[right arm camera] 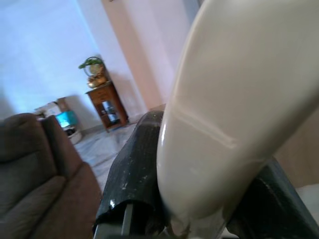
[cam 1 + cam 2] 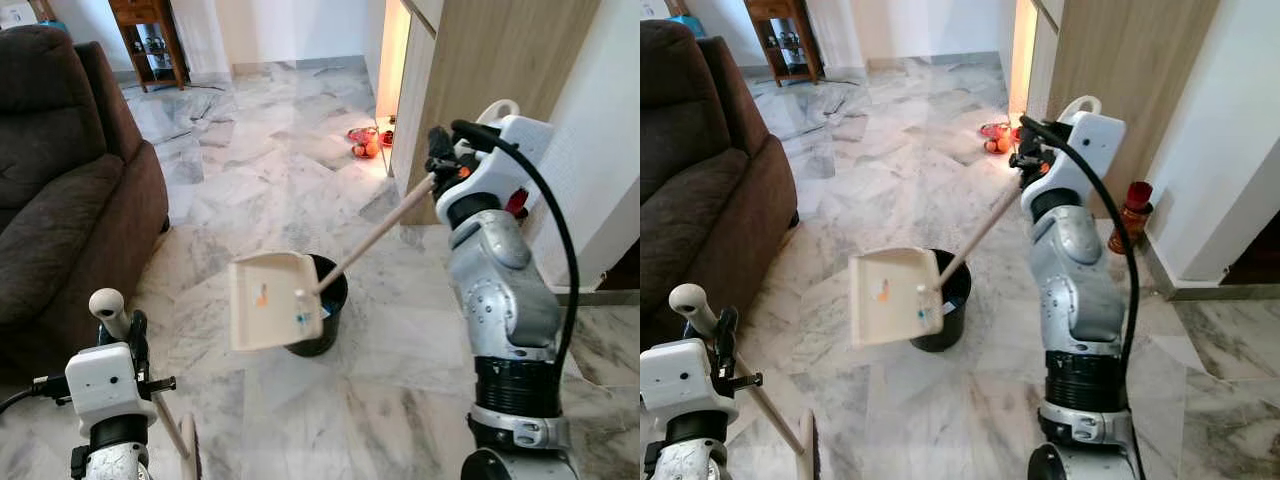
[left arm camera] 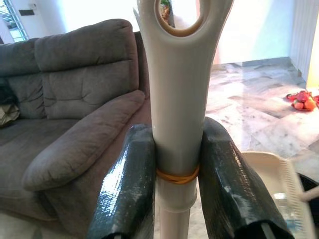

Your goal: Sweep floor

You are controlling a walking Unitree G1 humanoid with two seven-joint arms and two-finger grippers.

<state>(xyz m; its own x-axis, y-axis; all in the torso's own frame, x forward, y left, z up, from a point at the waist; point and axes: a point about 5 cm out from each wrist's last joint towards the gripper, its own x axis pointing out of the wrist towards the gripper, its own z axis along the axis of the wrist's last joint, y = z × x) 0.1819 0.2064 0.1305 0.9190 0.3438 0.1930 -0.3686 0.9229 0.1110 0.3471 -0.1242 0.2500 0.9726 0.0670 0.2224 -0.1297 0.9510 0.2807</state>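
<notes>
While the cream dustpan (image 2: 270,300) is held tilted above the black bin (image 2: 318,318) on the marble floor (image 2: 260,180), its long handle (image 2: 375,235) is clamped by the right gripper (image 2: 437,168) at the far right, near the wooden cabinet (image 2: 480,60). At the near left, the broom handle (image 3: 177,99) is gripped between the fingers (image 3: 127,184) of the left gripper (image 2: 128,335). A brown sofa (image 2: 60,190) is seen to the left, and red items (image 2: 365,143) lie far off by the cabinet.
</notes>
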